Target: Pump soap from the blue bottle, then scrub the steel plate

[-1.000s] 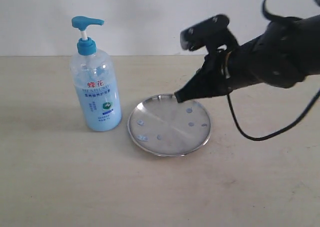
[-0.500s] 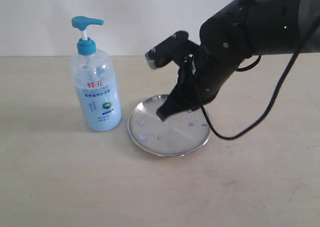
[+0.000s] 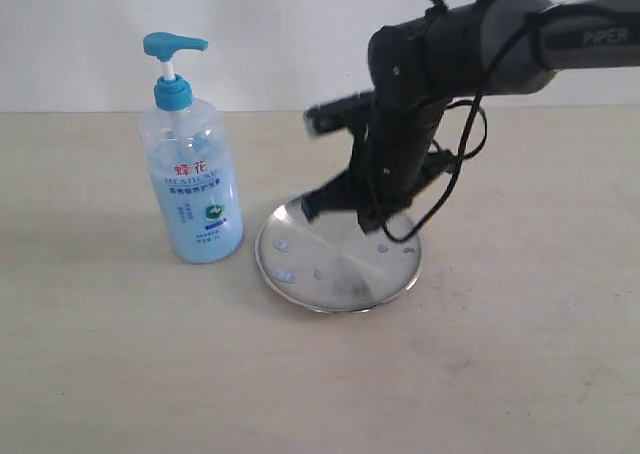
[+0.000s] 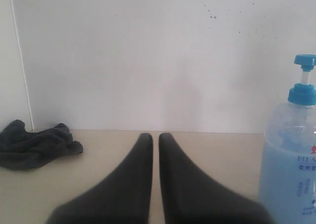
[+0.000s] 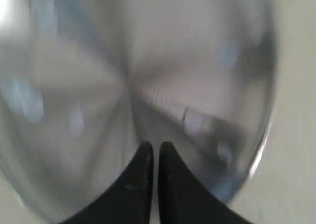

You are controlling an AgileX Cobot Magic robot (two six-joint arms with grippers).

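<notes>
The blue bottle (image 3: 192,179) stands upright left of the steel plate (image 3: 340,272), apart from it; its side also shows in the left wrist view (image 4: 291,160). Small bluish soap droplets (image 3: 283,244) dot the plate. My right gripper (image 3: 330,209) points down over the plate's far half, shut, with nothing between its fingers. In the blurred right wrist view it (image 5: 155,146) aims at the plate's shiny surface (image 5: 74,76), where droplets (image 5: 195,120) smear. My left gripper (image 4: 155,136) is shut and empty, high above the table, with the bottle off to one side.
A crumpled dark cloth (image 4: 34,145) lies on the table by the white wall. A black cable (image 3: 440,189) loops off the right arm above the plate's right side. The beige tabletop (image 3: 150,374) spreads in front of the bottle and plate.
The right arm has swung left and turned downward, carrying its shut gripper from the plate's far right rim to over the plate's far half. Bottle and plate have stayed put.
</notes>
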